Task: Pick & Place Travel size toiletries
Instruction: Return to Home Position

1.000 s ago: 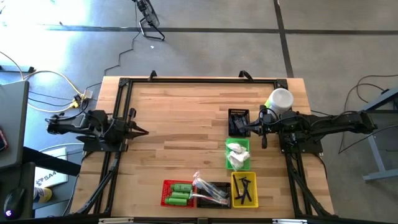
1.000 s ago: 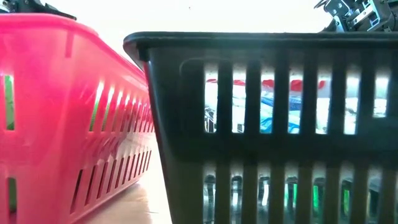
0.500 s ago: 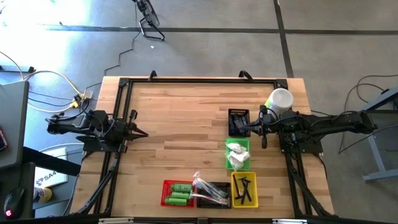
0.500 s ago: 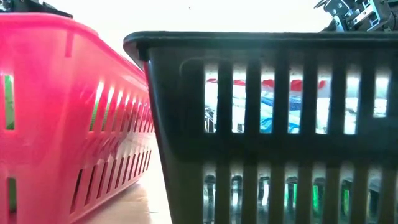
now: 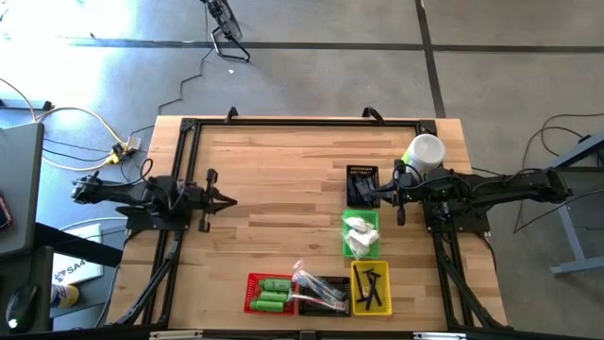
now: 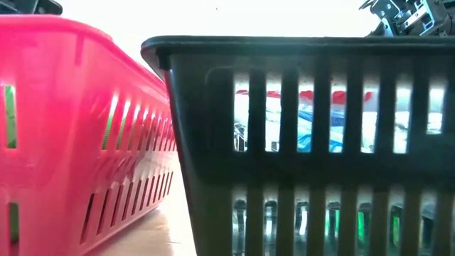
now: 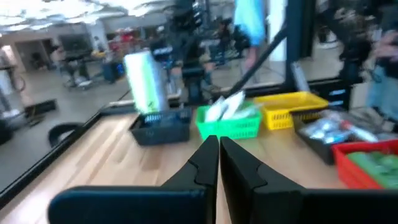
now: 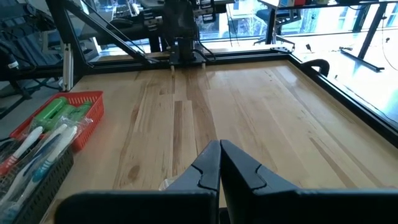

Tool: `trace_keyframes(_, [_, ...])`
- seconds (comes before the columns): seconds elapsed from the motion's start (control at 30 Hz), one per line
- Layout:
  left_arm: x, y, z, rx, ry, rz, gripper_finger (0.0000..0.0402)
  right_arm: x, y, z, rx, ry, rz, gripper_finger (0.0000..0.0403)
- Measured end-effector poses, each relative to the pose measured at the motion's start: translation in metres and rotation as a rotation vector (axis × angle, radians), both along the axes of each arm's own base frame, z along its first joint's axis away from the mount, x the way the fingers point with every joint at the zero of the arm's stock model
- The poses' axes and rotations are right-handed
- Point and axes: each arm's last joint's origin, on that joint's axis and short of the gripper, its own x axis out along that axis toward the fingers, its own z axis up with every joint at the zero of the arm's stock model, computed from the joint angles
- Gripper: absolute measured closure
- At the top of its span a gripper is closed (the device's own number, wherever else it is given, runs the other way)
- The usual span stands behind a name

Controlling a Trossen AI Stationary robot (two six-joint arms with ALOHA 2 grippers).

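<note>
Travel size toiletries lie in five small baskets.

Legible text: "SA4" on a white box (high view)

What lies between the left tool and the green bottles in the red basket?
Nothing visible. Bare table runs from the shut left tool at the table's left side to the red basket. The green bottles lie inside, ringed only by its wall. The right tool waits at the right.

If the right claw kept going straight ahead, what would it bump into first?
Probably the left gripper. Only bare table lies between it and the right gripper, though height is hard to judge.
</note>
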Motion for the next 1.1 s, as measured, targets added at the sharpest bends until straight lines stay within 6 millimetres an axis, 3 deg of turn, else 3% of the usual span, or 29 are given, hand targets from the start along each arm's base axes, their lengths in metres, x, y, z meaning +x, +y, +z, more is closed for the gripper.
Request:
trace_keyframes(0.63, [0.0041, -0.0005, -0.0063, 0.051, 0.138, -0.001, 0.0389, 0.0002, 0.0004, -0.0004, 0.004, 0.003, 0.014, 0.0401])
trace_keyframes(1.1, [0.0039, -0.0012, -0.0066, 0.049, 0.146, -0.023, 0.0389, 0.0002, 0.0008, -0.0004, 0.005, 0.004, 0.027, 0.0401])
